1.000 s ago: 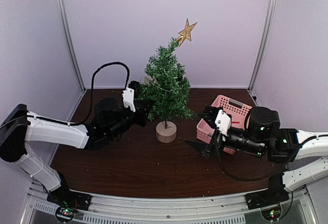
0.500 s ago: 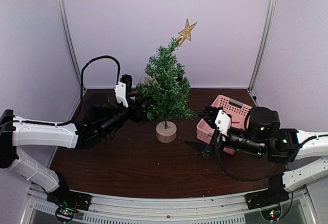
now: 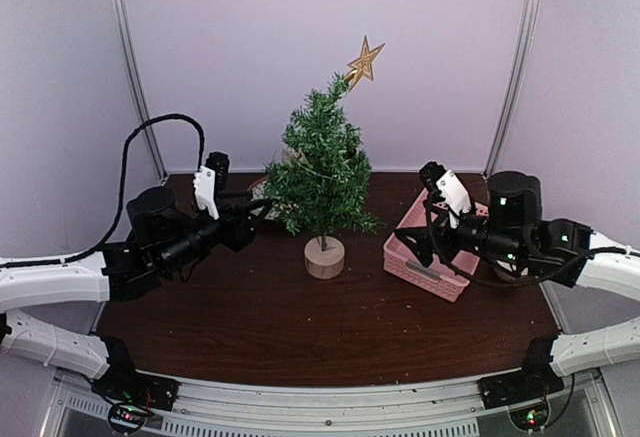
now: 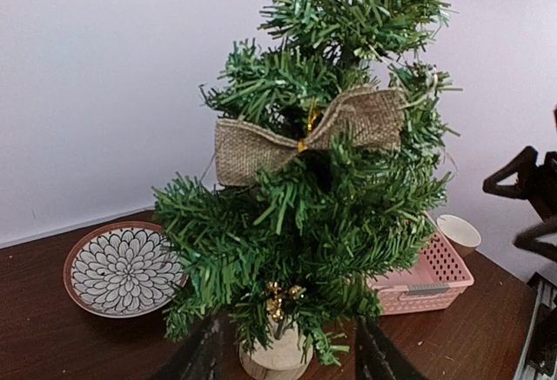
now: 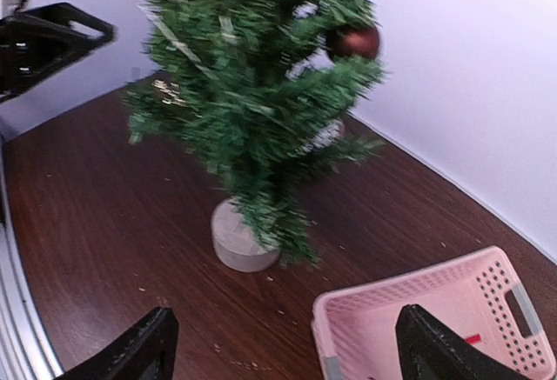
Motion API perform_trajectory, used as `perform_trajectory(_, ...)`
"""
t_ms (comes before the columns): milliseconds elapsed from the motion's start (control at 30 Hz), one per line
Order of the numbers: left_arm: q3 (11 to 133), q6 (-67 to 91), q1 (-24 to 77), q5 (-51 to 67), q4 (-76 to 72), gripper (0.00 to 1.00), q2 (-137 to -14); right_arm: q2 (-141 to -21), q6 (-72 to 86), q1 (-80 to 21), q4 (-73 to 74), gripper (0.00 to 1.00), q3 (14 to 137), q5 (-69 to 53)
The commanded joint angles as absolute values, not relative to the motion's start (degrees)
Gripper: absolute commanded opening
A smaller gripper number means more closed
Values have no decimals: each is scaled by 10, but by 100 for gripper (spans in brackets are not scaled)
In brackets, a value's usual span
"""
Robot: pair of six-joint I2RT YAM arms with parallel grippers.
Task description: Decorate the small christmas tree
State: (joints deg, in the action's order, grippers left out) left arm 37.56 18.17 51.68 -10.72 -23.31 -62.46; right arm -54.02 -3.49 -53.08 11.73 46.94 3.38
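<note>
I'm seeing the tree (image 3: 322, 172) standing upright mid-table (image 3: 200, 327), gold star (image 3: 365, 59) on top. Both wrist cams are cutting the top off. L gripper (image 3: 258, 202) is hovering just left of the branches, fingers (image 4: 204, 356) apart and holding nothing. R gripper (image 3: 415, 249) is hanging by the pink basket (image 3: 440, 277), fingers (image 5: 144, 345) wide apart. R wrist cam is showing the tree blurred, so I can't make out the basket contents. A burlap bow (image 4: 309, 136) is sitting in the branches, which are hiding most of the trunk.

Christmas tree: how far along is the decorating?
Done: gold star on top, burlap bow and red bauble hang on the small christmas tree. In hand: nothing; left gripper and right gripper jaws open, empty. Left: probably more ornaments from the pink basket.
</note>
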Motion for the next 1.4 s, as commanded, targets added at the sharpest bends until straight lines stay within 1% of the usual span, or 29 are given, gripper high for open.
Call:
perform_trajectory(0, 361, 186, 516, -117, -163, 53, -569, -572, 27, -431, 302, 87, 533, 22)
perform_trajectory(67, 360, 188, 515, -120, -147, 54, -554, -604, 40, -371, 343, 81, 550, 8)
perform_trajectory(167, 359, 192, 515, -119, -141, 54, -544, -662, 62, -296, 349, 71, 566, -21)
perform_trajectory(233, 359, 194, 515, -118, -143, 54, -542, -703, 66, -272, 336, 65, 583, -12)
perform_trajectory(333, 355, 198, 515, -120, -150, 54, -538, -780, 59, -245, 324, 59, 629, 15)
perform_trajectory(500, 344, 203, 515, -121, -151, 55, -525, -933, 39, -200, 331, 46, 707, 39)
perform_trajectory(600, 336, 205, 515, -126, -146, 55, -513, -1005, 32, -180, 339, 43, 742, 36)
perform_trajectory(700, 326, 206, 515, -131, -143, 55, -498, -1044, 28, -167, 348, 41, 763, 36)
perform_trajectory(1033, 313, 205, 515, -149, -141, 57, -483, -1103, 23, -126, 340, 39, 776, 7)
perform_trajectory(1233, 316, 199, 515, -151, -141, 58, -483, -1133, 17, -110, 342, 33, 792, -30)
perform_trajectory(1367, 314, 197, 515, -154, -142, 58, -483, -1146, 15, -110, 345, 31, 794, -37)
